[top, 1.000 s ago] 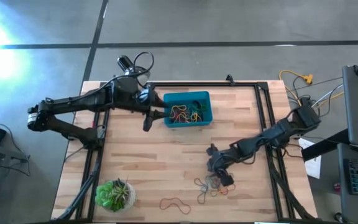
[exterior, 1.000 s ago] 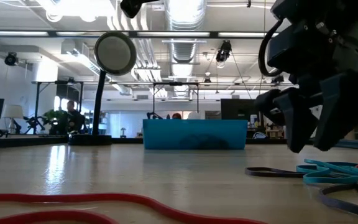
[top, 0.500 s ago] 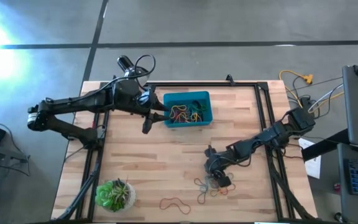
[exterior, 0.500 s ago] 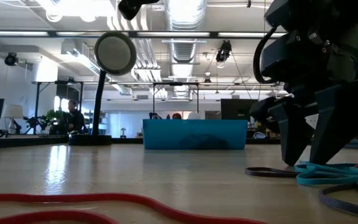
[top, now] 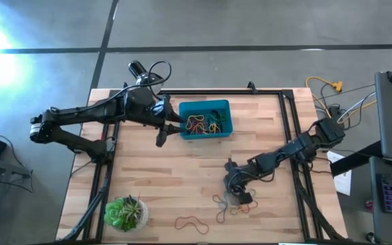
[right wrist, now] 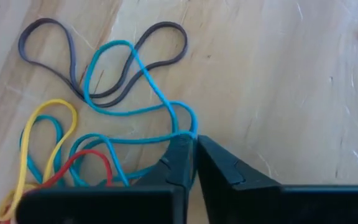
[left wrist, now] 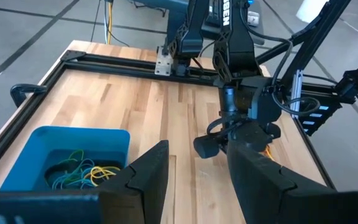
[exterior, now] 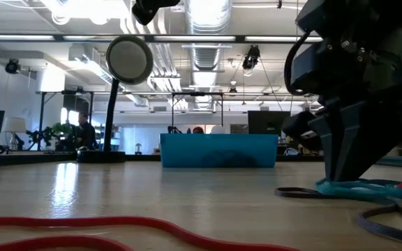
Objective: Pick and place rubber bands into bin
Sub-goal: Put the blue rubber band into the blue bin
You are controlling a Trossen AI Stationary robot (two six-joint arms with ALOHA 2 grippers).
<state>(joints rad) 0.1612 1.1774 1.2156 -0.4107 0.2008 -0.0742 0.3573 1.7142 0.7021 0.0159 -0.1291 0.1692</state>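
A loose heap of rubber bands [top: 229, 204] lies on the wooden table near its front edge: teal [right wrist: 143, 77], dark grey [right wrist: 72, 66], yellow [right wrist: 50, 118] and red [right wrist: 87, 159] loops, tangled. My right gripper [right wrist: 191, 142] stands on this heap, shut on a teal band. One red band [top: 191, 222] lies apart, nearer the front edge. The teal-blue bin [top: 184, 109] sits at the table's far middle with several coloured bands [left wrist: 79, 174] inside. My left gripper [left wrist: 197, 180] hangs open beside the bin's left side, holding nothing. My right gripper pinches the teal band between its two fingertips at a bend [right wrist: 189, 129] where its strands run together. The fingers come from above, pointing down at the table [exterior: 340, 174]. The band still lies flat and slack on the wood, tangled with the other loops.
A potted green plant [top: 125, 212] stands at the table's front left corner. A round lamp [exterior: 128, 61] rises beyond the table's left part in the low view. A black frame [top: 288, 116] runs along the far and right edges. Bare wood lies between bin and heap.
My right gripper has come down onto the heap until its fingertips reach the table, and has shut on the teal band. The teal loops beside the fingers have been drawn together a little. The left arm has kept still.
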